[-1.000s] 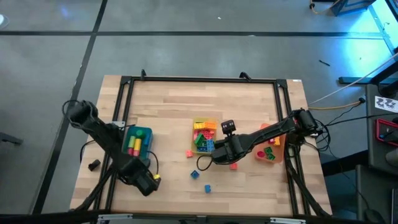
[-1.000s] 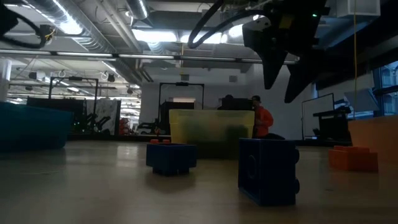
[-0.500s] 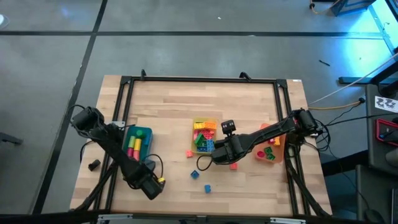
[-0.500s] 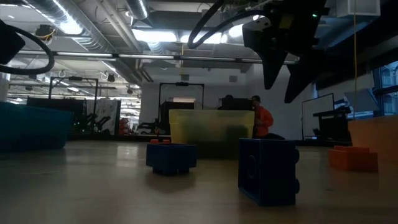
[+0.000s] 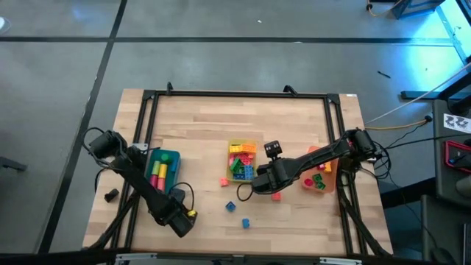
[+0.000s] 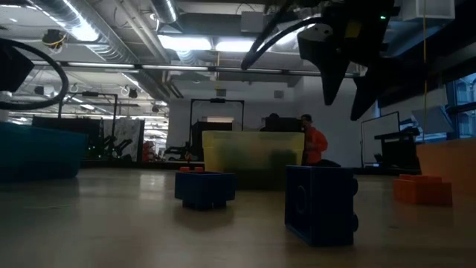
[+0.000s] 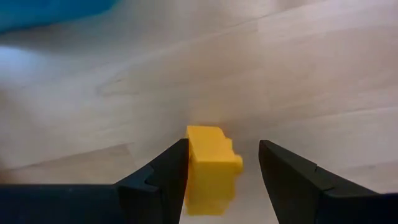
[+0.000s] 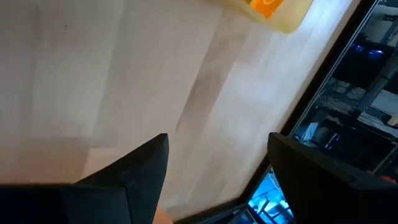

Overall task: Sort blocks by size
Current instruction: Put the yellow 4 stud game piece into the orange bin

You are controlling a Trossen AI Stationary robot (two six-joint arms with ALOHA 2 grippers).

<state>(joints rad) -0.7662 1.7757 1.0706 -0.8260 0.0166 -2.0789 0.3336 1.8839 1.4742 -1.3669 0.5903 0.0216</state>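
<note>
My left gripper (image 5: pixel 182 218) is low over the near-left part of the table and open. A yellow block (image 7: pixel 211 163) lies between its fingers; it also shows in the high view (image 5: pixel 190 214). My right gripper (image 5: pixel 255 189) hangs open and empty above the table, near the yellow bin (image 5: pixel 231 149); its two fingers show in the low view (image 6: pixel 346 88). Loose on the wood lie a pink block (image 5: pixel 224 181), two blue blocks (image 5: pixel 230 207) (image 5: pixel 246 221) and a red block (image 5: pixel 277 196). The two blue blocks stand close in the low view (image 6: pixel 204 187) (image 6: pixel 321 204). My left gripper has the yellow block between its open fingers. The block's side (image 7: pixel 191 155) lies close against one finger (image 7: pixel 168 171); I cannot tell whether they touch. A strip of bare table shows between the block and the other finger (image 7: pixel 283 171).
A blue bin (image 5: pixel 174 156) with yellow, green and red blocks stands at the left. The yellow bin at the middle and an orange bin (image 5: pixel 329 184) at the right hold several blocks. A black frame (image 5: pixel 235 94) runs round the table. A person (image 6: pixel 313 145) stands far behind.
My left arm has swung at its elbow and its gripper has gone down toward the table and slightly right. My right gripper has shifted slightly toward the table's right edge and stayed open.
</note>
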